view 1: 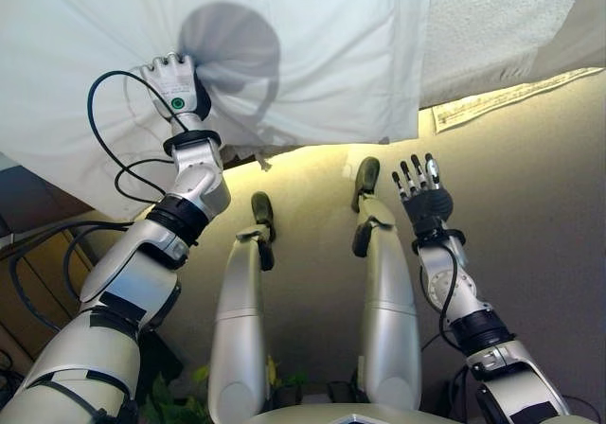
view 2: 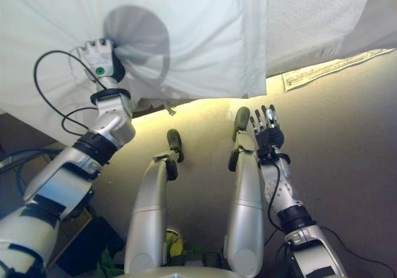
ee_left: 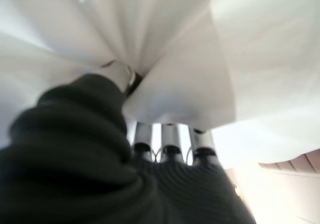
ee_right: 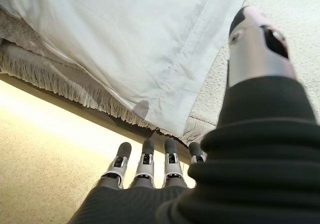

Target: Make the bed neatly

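Note:
A white sheet (view 1: 312, 55) lies over the bed and hangs past its near edge. My left hand (view 1: 173, 85) is raised onto the sheet at the left and is shut on a bunch of the cloth, which gathers in folds around its fingers in the left wrist view (ee_left: 165, 49). My right hand (view 1: 423, 195) hangs open and empty below the bed's edge, over the floor, fingers straight. In the right wrist view the sheet's corner (ee_right: 165, 74) hangs just beyond the fingertips (ee_right: 145, 151), not touched. A textured white bedcover (view 1: 502, 17) lies bare at the right.
A fringed edge of the cover (ee_right: 60, 84) hangs under the sheet along the bed's side. A strip of fringed cloth lies along the bed's edge on the right. Beige floor (view 1: 530, 187) runs in front. Dark wooden furniture (view 1: 38, 273) stands at the left.

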{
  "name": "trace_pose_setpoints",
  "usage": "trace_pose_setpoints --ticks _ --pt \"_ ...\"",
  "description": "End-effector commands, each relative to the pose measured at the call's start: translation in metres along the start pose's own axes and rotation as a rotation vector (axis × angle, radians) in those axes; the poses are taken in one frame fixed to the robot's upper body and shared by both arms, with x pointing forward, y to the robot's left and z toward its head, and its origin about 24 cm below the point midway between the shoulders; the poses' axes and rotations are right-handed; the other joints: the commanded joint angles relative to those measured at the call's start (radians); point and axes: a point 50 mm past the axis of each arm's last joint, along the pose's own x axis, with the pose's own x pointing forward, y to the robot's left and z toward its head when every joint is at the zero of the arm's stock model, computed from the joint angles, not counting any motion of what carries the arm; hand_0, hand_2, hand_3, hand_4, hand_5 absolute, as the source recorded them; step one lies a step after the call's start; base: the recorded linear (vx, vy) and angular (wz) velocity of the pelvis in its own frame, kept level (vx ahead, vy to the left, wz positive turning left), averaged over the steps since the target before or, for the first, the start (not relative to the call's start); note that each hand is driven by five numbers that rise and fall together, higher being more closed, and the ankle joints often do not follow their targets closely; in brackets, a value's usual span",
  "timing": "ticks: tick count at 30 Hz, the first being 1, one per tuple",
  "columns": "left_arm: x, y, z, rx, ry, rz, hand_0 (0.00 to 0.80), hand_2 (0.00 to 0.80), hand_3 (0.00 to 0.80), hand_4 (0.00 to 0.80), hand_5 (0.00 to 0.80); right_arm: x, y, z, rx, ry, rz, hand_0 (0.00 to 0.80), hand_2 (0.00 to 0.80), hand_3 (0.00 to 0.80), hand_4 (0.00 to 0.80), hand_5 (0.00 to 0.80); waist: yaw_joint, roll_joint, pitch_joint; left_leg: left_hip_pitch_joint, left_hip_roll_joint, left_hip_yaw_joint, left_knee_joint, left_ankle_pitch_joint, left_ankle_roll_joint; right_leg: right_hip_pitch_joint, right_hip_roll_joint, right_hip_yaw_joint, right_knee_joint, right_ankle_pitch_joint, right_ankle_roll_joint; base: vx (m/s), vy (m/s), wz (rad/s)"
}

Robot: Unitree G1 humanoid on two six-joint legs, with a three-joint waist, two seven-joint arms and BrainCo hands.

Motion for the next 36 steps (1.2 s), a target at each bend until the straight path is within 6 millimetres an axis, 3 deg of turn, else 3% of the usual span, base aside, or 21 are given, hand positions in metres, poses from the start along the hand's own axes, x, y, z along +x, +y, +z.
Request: trace_pose_setpoints --ticks 1,5,12,18,22,27,31,36 --pt "-0.015 -0.026 -0.013 -0.051 0.052 -0.134 0.800 0.800 0.800 0.800 0.800 -0.014 0.004 0.012 -0.021 -0.061 0.054 0.000 0.000 0.000 0.000 0.000 0.005 0.047 0.005 0.004 -0.001 -0.064 -0.090 0.157 -0.001 0.066 -0.027 -0.026 0.036 0.027 0.141 0.000 0.000 0.00" --pt "-0.022 -0.035 -0.021 -0.059 0.036 -0.163 0.800 0.800 0.800 0.800 0.800 -0.021 -0.006 0.007 -0.016 -0.048 0.045 0.000 0.000 0.000 0.000 0.000 0.012 0.046 0.005 0.079 -0.002 -0.061 -0.114 0.155 0.002 0.140 -0.032 -0.042 0.023 0.020 0.143 0.008 -0.003 0.00" --pt "-0.048 -0.064 -0.058 0.034 0.030 -0.227 0.800 0.800 0.800 0.800 0.800 -0.038 -0.030 -0.005 0.019 -0.018 -0.007 0.000 0.000 0.000 0.000 0.000 0.039 0.048 0.005 0.225 -0.004 -0.060 -0.186 0.187 0.009 0.288 -0.067 -0.092 -0.027 0.046 0.128 0.013 -0.034 0.07" --pt "-0.060 -0.078 -0.091 0.186 0.036 -0.247 0.800 0.800 0.800 0.800 0.800 -0.039 -0.034 -0.010 0.027 -0.018 -0.028 0.000 0.000 0.000 0.000 0.000 0.051 0.050 0.005 0.348 -0.006 -0.069 -0.251 0.196 0.005 0.396 -0.076 -0.107 -0.071 0.048 0.128 0.029 -0.004 0.14" --pt "-0.064 -0.084 -0.090 0.285 -0.014 -0.251 0.800 0.800 0.800 0.800 0.800 -0.024 -0.017 -0.018 0.025 -0.042 -0.072 0.000 0.000 0.000 0.000 0.000 0.068 0.067 -0.003 0.415 -0.011 -0.073 -0.273 0.195 -0.001 0.453 -0.095 -0.117 -0.077 0.043 0.129 0.056 0.017 0.10" --pt "-0.061 -0.087 -0.088 0.292 -0.014 -0.285 0.800 0.800 0.800 0.800 0.800 -0.011 -0.010 -0.019 -0.004 -0.061 -0.091 0.000 0.000 0.000 0.000 0.000 0.081 0.097 -0.036 0.444 -0.031 -0.075 -0.291 0.191 -0.004 0.478 -0.104 -0.116 -0.092 0.039 0.131 0.026 0.067 0.13" --pt "-0.060 -0.091 -0.079 0.250 -0.037 -0.336 0.800 0.800 0.800 0.800 0.800 -0.002 -0.008 -0.023 -0.008 -0.065 -0.110 0.000 0.000 0.000 0.000 0.000 0.087 0.115 -0.038 0.435 -0.041 -0.079 -0.275 0.183 -0.005 0.464 -0.113 -0.102 -0.072 0.035 0.131 -0.006 0.029 0.10" --pt "-0.066 -0.098 -0.055 0.113 -0.053 -0.381 0.800 0.800 0.800 0.800 0.800 0.007 0.007 -0.028 0.013 -0.081 -0.104 0.000 0.000 0.000 0.000 0.000 0.096 0.111 -0.020 0.411 -0.041 -0.087 -0.286 0.197 -0.009 0.451 -0.105 -0.105 -0.090 0.038 0.138 -0.076 -0.029 0.11"
